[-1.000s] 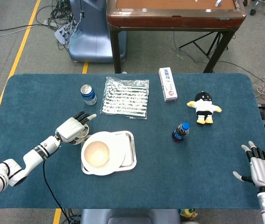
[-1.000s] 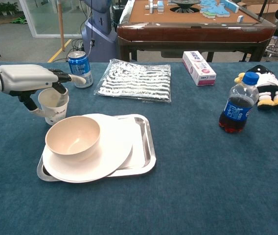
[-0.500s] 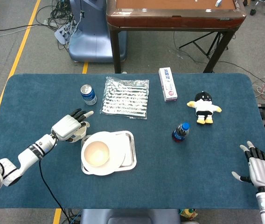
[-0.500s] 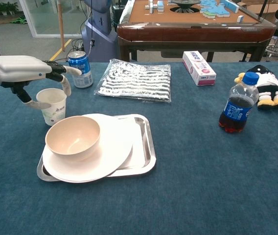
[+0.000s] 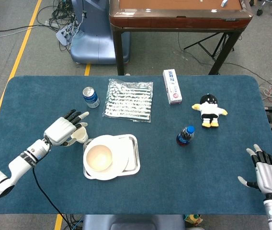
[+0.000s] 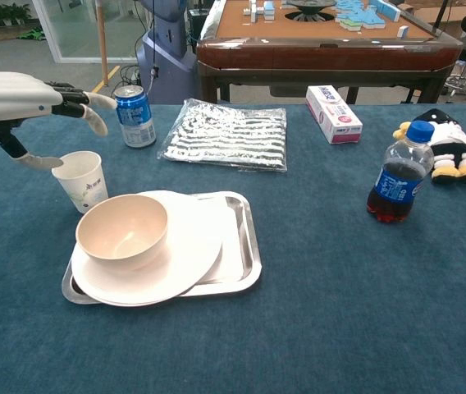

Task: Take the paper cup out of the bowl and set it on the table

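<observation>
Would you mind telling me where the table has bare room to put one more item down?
The widest free patch is the front right, between the metal tray, the cola bottle and the right hand. Another lies along the front edge below the tray. It is crowded at the left, where the paper cup, bowl, can and left hand cluster.

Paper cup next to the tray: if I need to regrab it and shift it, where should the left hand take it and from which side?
Grip the paper cup around its side wall just below the rim, coming from the table's left, where the left hand hovers open. It stands upright with its mouth up. The bowl and plate crowd its right side, so probably avoid that approach.
</observation>
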You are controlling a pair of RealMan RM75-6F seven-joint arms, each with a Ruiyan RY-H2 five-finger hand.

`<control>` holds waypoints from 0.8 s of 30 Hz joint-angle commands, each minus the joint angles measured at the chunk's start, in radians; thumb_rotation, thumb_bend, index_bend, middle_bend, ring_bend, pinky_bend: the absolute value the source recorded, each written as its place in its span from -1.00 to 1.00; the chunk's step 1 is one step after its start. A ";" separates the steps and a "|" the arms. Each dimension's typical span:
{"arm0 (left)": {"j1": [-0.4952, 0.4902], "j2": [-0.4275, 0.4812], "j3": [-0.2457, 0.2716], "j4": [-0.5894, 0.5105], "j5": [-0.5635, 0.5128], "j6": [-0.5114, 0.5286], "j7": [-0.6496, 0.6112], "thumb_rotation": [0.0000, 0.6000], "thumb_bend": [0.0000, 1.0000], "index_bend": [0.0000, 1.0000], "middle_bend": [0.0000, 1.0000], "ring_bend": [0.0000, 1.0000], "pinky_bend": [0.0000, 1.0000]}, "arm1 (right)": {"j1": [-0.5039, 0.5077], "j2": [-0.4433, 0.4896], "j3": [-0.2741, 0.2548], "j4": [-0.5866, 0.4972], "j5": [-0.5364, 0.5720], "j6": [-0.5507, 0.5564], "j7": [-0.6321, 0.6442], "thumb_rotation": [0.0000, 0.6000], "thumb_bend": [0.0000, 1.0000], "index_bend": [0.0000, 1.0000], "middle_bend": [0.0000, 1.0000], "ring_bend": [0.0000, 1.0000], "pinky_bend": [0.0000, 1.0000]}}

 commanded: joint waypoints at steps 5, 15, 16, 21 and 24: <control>0.113 0.154 -0.017 -0.222 -0.076 0.113 0.110 1.00 -0.36 -0.59 -1.00 -1.00 -1.00 | -0.010 0.009 -0.012 -0.014 -0.040 0.018 0.012 1.00 -0.51 -1.00 -1.00 -1.00 -1.00; 0.267 0.178 0.001 -0.322 -0.121 0.247 0.108 1.00 -0.36 -0.88 -1.00 -1.00 -1.00 | -0.027 0.018 -0.050 -0.035 -0.139 0.045 0.030 1.00 -0.51 -1.00 -1.00 -1.00 -1.00; 0.278 0.179 0.002 -0.328 -0.133 0.248 0.106 1.00 -0.36 -0.88 -1.00 -1.00 -1.00 | -0.029 0.019 -0.052 -0.036 -0.148 0.050 0.031 1.00 -0.51 -1.00 -1.00 -1.00 -1.00; 0.340 0.152 0.004 -0.328 -0.168 0.279 0.088 1.00 -0.36 -0.97 -1.00 -1.00 -1.00 | -0.039 0.022 -0.061 -0.042 -0.180 0.068 0.035 1.00 -0.51 -1.00 -1.00 -1.00 -1.00; 0.375 0.130 0.001 -0.316 -0.181 0.306 0.080 1.00 -0.36 -1.00 -1.00 -1.00 -1.00 | -0.044 0.024 -0.069 -0.047 -0.200 0.076 0.034 1.00 -0.51 -1.00 -1.00 -1.00 -1.00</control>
